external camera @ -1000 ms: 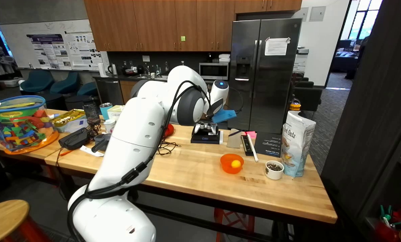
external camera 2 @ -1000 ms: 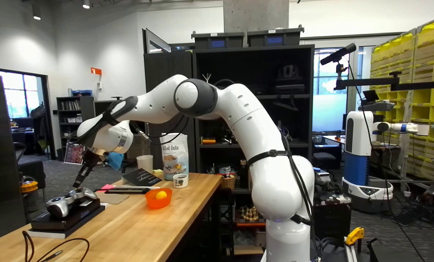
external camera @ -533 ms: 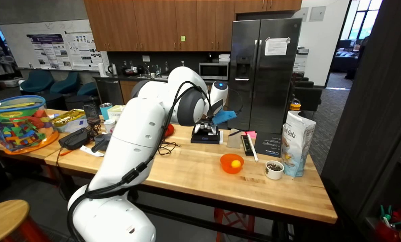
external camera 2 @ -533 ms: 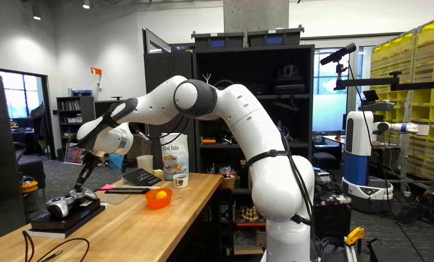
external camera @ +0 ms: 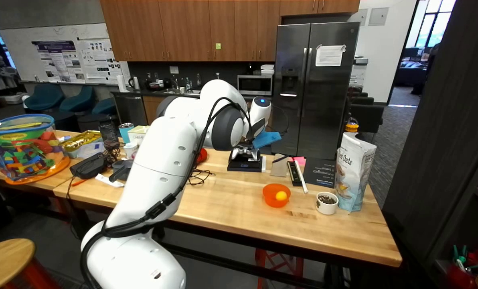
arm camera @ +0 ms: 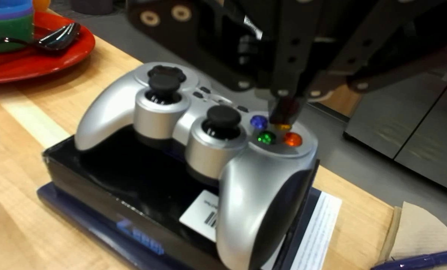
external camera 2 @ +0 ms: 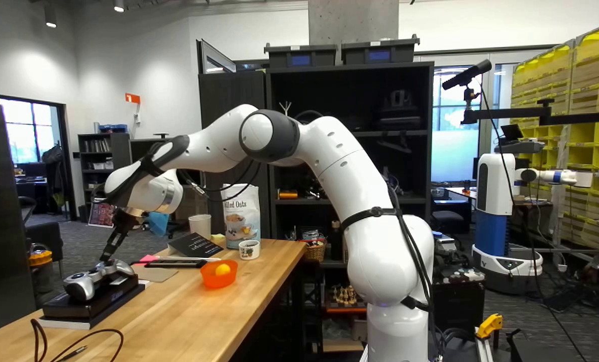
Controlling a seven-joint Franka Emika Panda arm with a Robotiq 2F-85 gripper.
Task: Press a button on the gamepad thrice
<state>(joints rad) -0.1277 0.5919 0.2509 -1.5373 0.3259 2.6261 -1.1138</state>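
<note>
The silver gamepad [arm camera: 193,120] has two black sticks and four coloured buttons. It rests on a black box [arm camera: 133,176] at the far side of the table, and it shows in both exterior views. My gripper [arm camera: 283,114] is shut, holding nothing, its tips pointing down at the yellow button [arm camera: 283,127] and covering most of it. Blue [arm camera: 259,122], green [arm camera: 266,137] and orange [arm camera: 293,139] buttons lie around the tips. Whether the tips touch the yellow button or hover just over it, I cannot tell. In an exterior view the gripper [external camera 2: 106,256] meets the gamepad's far end.
A red plate [arm camera: 69,56] with a spoon and stacked cups sits beyond the left grip. Cardboard [arm camera: 426,232] and a pen [arm camera: 418,260] lie to the right. Nearer are an orange bowl [external camera: 271,198] with a ball and loose black cables [external camera: 199,176].
Over the last second the gripper came down slightly toward the gamepad, then shifted back up a tiny amount. It stayed shut, and the gamepad has not moved.
</note>
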